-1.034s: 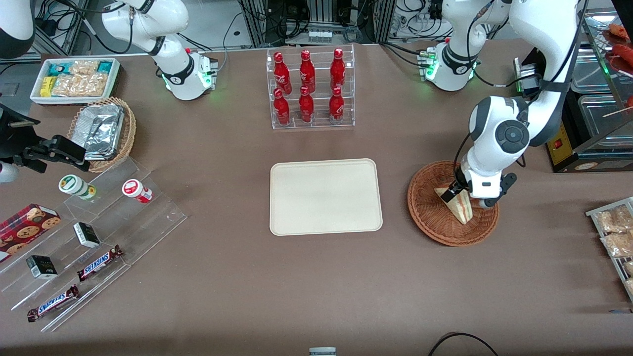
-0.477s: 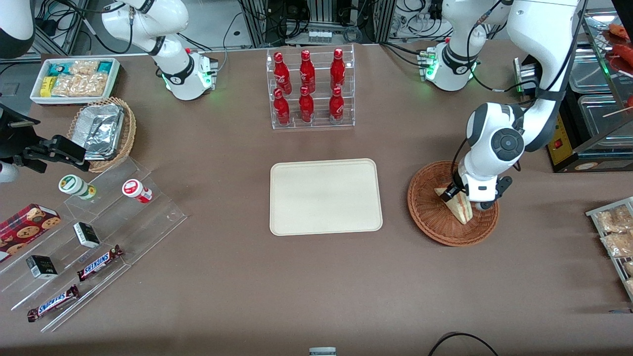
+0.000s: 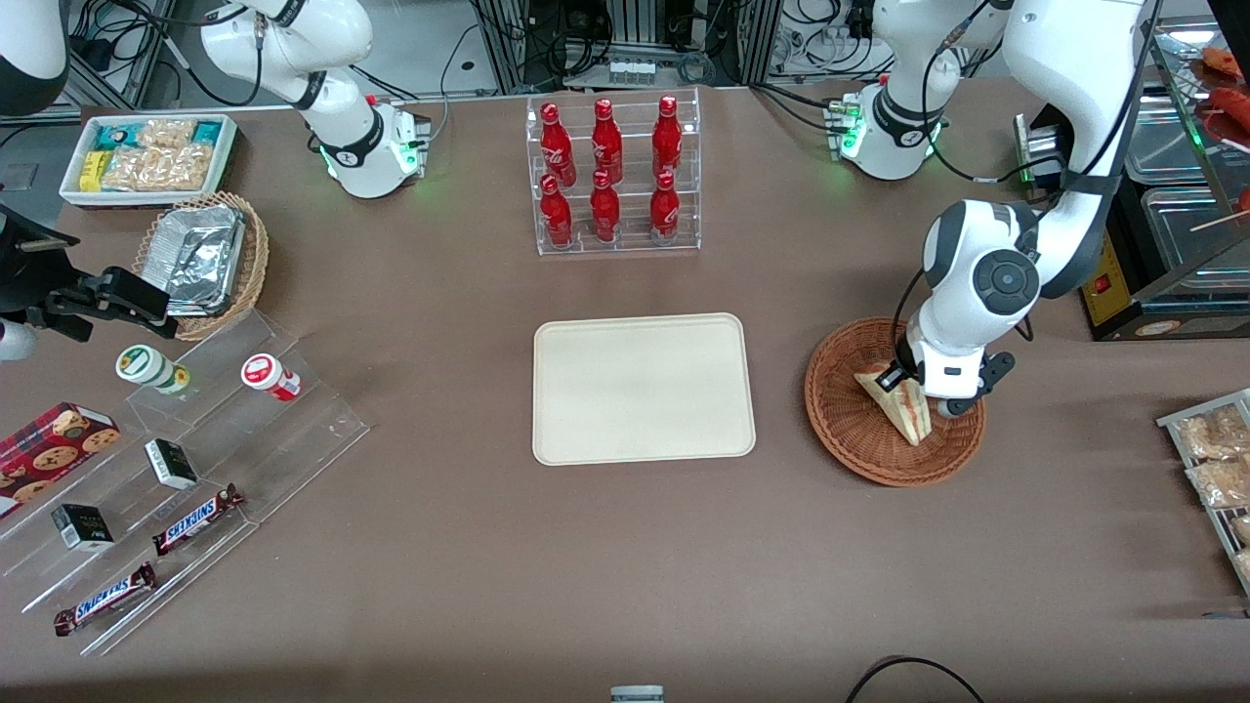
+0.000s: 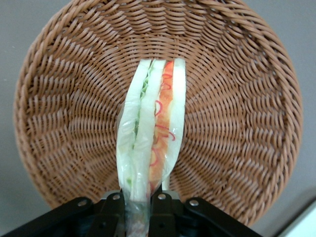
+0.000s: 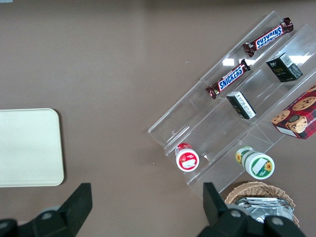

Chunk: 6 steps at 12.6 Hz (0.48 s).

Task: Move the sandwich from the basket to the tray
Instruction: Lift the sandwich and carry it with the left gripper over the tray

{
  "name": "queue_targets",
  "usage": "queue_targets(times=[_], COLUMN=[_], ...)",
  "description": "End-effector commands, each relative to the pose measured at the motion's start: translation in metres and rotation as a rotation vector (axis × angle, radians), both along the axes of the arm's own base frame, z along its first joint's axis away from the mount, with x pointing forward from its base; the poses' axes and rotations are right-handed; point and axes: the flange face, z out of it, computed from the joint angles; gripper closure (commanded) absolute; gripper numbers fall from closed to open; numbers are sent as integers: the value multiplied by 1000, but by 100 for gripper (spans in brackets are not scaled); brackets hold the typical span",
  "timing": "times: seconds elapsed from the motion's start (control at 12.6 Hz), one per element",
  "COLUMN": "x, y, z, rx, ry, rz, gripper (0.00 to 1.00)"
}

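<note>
The wrapped triangular sandwich (image 3: 900, 405) (image 4: 152, 138) stands on edge in the round reddish-brown wicker basket (image 3: 852, 430) (image 4: 59, 118), its red and green filling showing. My left gripper (image 3: 910, 383) (image 4: 137, 210) is over the basket, shut on the sandwich's end with a finger pressing each bread face. The cream tray (image 3: 643, 388) (image 5: 27, 147) lies bare at the table's middle, beside the basket.
A clear rack of red bottles (image 3: 611, 176) stands farther from the front camera than the tray. Toward the parked arm's end are a tan foil-tray basket (image 3: 200, 259), a white snack bin (image 3: 146, 156) and clear steps with snacks (image 3: 166, 469). Packets (image 3: 1211, 459) lie at the working arm's end.
The left arm's wrist has shifted slightly and the sandwich has tilted a little within the basket, held in the shut fingers throughout.
</note>
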Motion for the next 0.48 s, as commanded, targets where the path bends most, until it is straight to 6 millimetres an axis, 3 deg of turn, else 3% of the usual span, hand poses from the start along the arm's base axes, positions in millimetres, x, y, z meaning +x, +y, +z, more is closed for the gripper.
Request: queue_targets(times=[0.0,0.16,0.4], x=[7,3,-5], y=[-40,-78,-148], z=[52,74,70], rx=[30,43,30], ry=[67,130,119], rz=[-103,-231,-351], gripper=[93,94,93])
